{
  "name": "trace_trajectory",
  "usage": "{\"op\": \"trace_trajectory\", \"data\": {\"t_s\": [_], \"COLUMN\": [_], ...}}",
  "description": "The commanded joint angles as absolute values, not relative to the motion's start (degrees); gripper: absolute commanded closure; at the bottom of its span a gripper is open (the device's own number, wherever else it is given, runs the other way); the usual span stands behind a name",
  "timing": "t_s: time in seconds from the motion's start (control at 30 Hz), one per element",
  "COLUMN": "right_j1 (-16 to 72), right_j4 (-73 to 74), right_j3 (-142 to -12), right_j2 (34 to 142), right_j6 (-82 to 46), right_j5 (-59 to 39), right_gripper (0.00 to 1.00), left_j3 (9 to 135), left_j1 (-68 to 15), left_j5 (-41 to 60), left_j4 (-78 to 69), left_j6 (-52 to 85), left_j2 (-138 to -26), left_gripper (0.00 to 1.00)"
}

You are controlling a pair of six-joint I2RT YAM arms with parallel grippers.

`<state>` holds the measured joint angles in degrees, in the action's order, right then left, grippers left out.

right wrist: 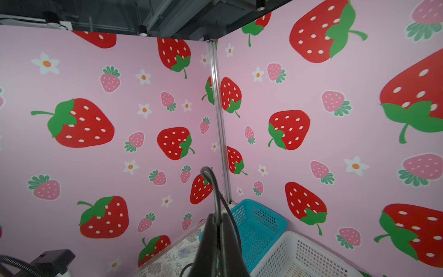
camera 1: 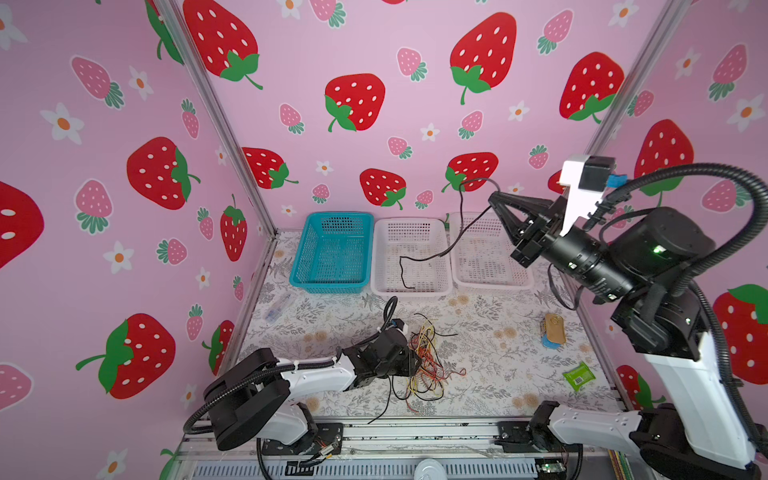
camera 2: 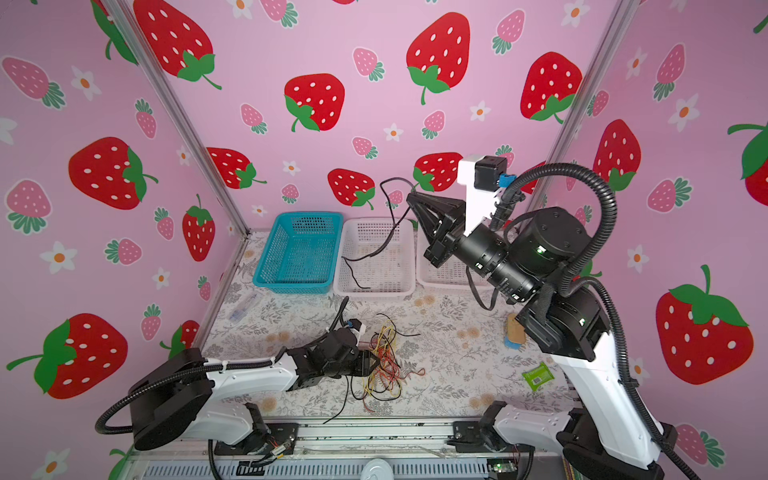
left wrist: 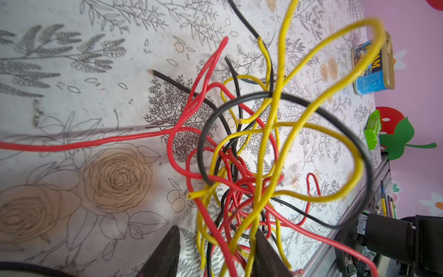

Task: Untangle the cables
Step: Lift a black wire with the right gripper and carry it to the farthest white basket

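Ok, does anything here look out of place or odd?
Yes. A black cable hangs from the shut right tool over the middle white basket, its end inside. The other cables lie tangled at the left tool.

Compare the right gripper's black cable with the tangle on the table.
The black cable is one strand; the tangle mixes red, yellow and black. The cable hangs from the shut right gripper, trailing into the middle white basket; the tangle lies knotted on the tablecloth. Both are thin, flexible wire.

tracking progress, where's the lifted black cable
In both top views the black cable hangs from the right claw at back right, its end trailing into the middle white basket.
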<state>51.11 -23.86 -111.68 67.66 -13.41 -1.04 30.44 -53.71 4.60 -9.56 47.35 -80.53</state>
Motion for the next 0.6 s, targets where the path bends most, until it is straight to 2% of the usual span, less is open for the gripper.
{"op": "trace_trajectory", "data": {"t_s": [0.0, 0.37, 0.57], "right_j1": [50.94, 48.26, 38.86], "right_j4": [-29.49, -25.4, -23.55], "right_j3": [-116.07, -114.25, -113.47], "right_j2": [69.66, 72.15, 74.7], "right_j6": [-11.3, -6.96, -7.93], "right_j5": [7.98, 27.85, 26.05], "right_gripper": [1.0, 1.0, 1.0], "left_j3": [30.05, 33.57, 34.76], "left_j1": [-53.22, -52.21, -52.14], "left_j5": [2.9, 2.46, 2.9], "left_j4": [-8.27, -4.43, -4.39], "left_j6": [47.16, 45.0, 45.09], "left_j2": [-80.65, -78.4, -78.62], "left_gripper": [0.65, 0.68, 0.71]}}
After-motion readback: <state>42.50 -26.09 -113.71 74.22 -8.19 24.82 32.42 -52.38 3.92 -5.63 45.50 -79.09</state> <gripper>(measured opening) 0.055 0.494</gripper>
